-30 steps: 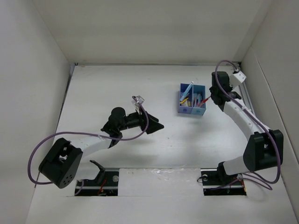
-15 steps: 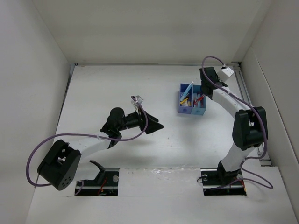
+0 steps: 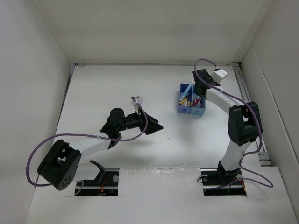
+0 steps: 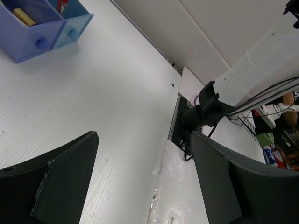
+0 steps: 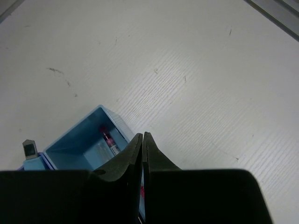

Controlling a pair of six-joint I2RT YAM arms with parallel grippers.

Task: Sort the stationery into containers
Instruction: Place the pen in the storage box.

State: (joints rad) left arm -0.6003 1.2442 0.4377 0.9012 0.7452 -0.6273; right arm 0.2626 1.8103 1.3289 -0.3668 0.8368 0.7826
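The box (image 3: 191, 110) sits right of centre in the top view, on the table (image 3: 107, 88). It has 2 front sections, darker blue on the left and lighter blue on the right. Stationery stands inside it: a light blue pen (image 3: 187, 90) leans across the back, red pens (image 3: 199, 99) are on the right side, and a yellow piece (image 3: 185, 100) is on the left.

The right gripper (image 3: 198, 91) hangs over the box's far right corner, and its arm arches down the right side of the frame. In the right wrist view its 2 fingers meet at the tips with nothing seen between them. They sit just above the rim of a light blue compartment at lower left, where a red-and-white pen (image 5: 109, 138) lies.

The left gripper (image 3: 156, 126) is at the centre of the top view, pointing right and well apart from the box. In the left wrist view its 2 fingers stand wide over bare table and hold nothing. The box fills that frame's upper left corner, with a beige block (image 4: 23, 16) in the darker section.
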